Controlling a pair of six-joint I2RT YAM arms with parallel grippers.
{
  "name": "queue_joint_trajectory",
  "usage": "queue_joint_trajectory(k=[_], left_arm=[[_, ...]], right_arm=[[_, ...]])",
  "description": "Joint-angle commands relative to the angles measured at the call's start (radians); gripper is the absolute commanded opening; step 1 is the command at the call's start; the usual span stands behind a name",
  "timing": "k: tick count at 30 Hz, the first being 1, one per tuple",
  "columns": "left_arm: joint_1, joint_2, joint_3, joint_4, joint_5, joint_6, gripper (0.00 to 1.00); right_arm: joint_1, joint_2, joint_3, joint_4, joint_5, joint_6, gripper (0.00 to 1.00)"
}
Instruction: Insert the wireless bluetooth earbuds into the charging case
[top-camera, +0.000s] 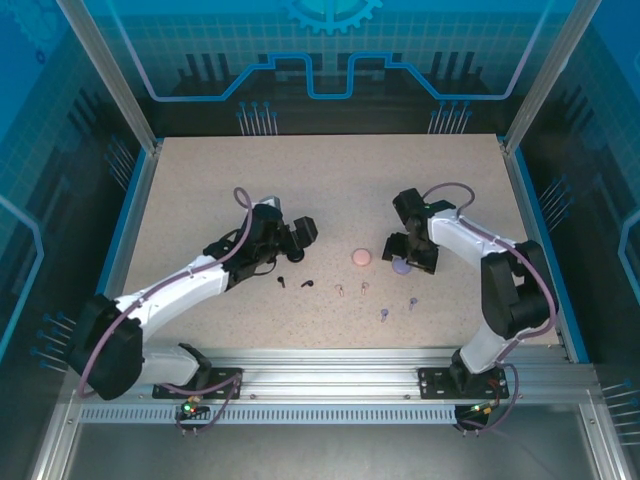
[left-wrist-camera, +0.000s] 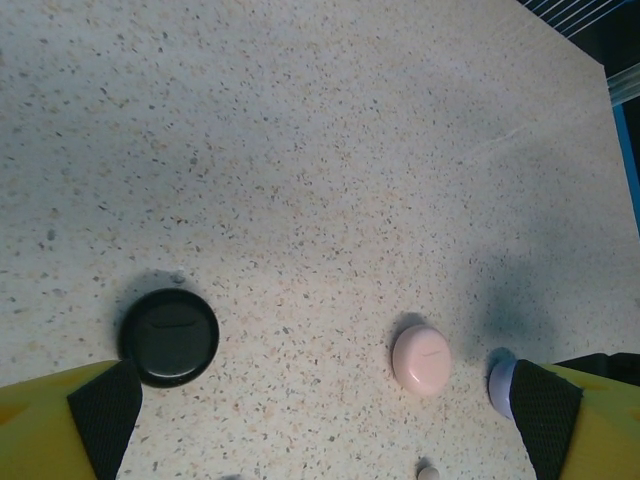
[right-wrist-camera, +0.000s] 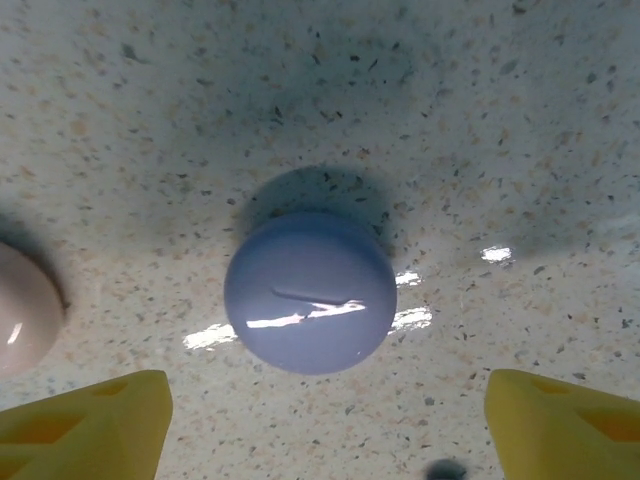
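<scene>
Check the right gripper (right-wrist-camera: 325, 430) first. Its jaws stand apart, with one yellow fingertip (right-wrist-camera: 85, 425) on each side of the purple case (right-wrist-camera: 310, 292), and neither touches it. The purple case lies flat on the table (top-camera: 200, 190) with its domed lid shut (a thin seam shows across the top). It sits just to the right of the pink case (top-camera: 361, 258), close but not touching. Use the pink case as your reference point for everything below.

Check the left gripper (left-wrist-camera: 325, 420) next. Its jaws stand wide apart and hold nothing. The black case (left-wrist-camera: 170, 337) lies on the table below the gripper; the finger pads do not touch it. It is well to the left of the pink case.

Locate the earbuds. All lie loose on the table on the near side of the pink case (toward the arm bases):
- black earbuds (top-camera: 307, 284): near-left of the pink case;
- pink earbuds (top-camera: 341, 290): just in front of it;
- purple earbuds (top-camera: 383, 314): near-right, farthest forward.
</scene>
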Motion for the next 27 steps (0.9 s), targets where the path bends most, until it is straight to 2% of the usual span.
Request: queue_joint_trajectory(k=[1,15,27], left_arm=[[-0.014,0.033,0.039,0.025,-0.002,-0.023,0.99],[-0.029,0.091,0.061,0.068,0.013,-0.017,0.99],[-0.032,0.110,0.064,0.075,0.026,-0.020,0.99]], right_arm=[[0.009,0.040,0.029,-0.040,0.026,0.044,0.80],[0.010,0.117,0.067,-0.029,0.028,0.089,0.76],[0.013,0.164,0.067,0.006,0.023,0.099,0.69]])
